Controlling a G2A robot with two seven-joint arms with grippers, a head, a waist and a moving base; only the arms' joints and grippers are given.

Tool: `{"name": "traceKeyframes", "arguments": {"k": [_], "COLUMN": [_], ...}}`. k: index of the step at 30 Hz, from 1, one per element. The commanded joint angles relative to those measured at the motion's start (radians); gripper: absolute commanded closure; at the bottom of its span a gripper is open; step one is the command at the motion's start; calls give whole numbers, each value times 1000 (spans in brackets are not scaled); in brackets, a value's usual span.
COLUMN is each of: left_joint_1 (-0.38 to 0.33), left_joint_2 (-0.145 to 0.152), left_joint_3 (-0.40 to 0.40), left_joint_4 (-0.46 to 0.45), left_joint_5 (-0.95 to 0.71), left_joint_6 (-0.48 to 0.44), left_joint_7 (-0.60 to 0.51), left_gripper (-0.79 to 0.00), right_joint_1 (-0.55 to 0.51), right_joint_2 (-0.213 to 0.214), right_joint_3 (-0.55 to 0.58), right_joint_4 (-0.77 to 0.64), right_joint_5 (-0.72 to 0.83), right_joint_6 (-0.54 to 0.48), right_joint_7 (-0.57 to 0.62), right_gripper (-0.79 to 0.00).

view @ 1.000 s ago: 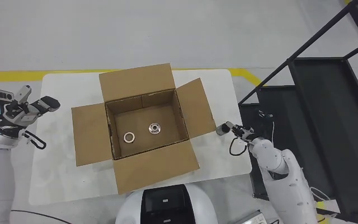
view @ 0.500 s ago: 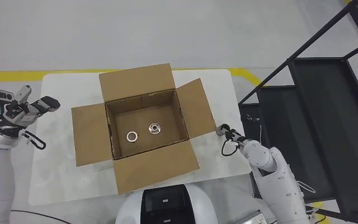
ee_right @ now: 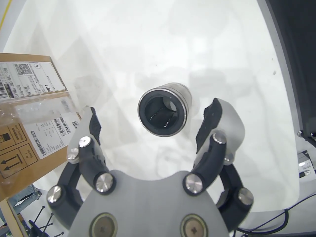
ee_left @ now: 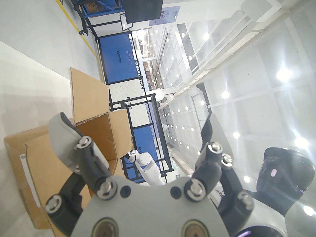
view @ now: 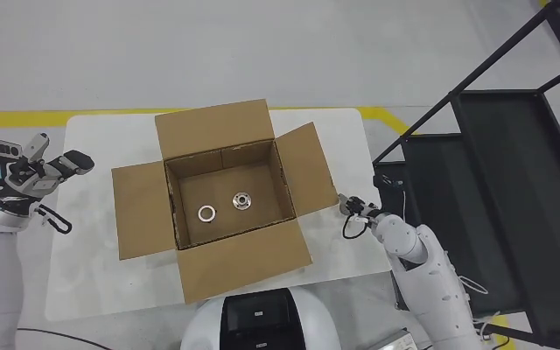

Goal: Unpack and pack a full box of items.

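Since a second ago the right gripper (ee_right: 153, 110) has slid along the counter (view: 105, 289) toward the box (view: 214, 131); its fingers stand apart; a metal sleeve (ee_right: 164, 109) lies on the counter between the fingertips, touching neither; the left gripper (ee_left: 133, 124), fingers spread, sits at the counter's opposite edge.

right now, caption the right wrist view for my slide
Open right gripper above a short metal cylinder with a black bore on the white table, beside a labelled brown cardboard box.

Overhead camera looks down; both wrist cameras share the box (view: 214, 127).
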Motion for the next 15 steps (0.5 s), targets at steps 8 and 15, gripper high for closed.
{"name": "traceKeyframes", "arguments": {"k": [8,15], "left_joint_1": [0,0], "left_joint_2": [0,0], "left_joint_3": [0,0], "left_joint_4": [0,0], "left_joint_5": [0,0], "left_joint_6": [0,0], "left_joint_7": [0,0], "left_gripper": [-785,-785], "right_joint_1": [-50,47], "right_joint_2": [6,4], "right_joint_3": [28,-44], "right_joint_4": [-73,20], "right_joint_5": [9,-68], "right_joint_6": [14,71], "right_joint_7": [21,54], "right_gripper": [-785,-785]}}
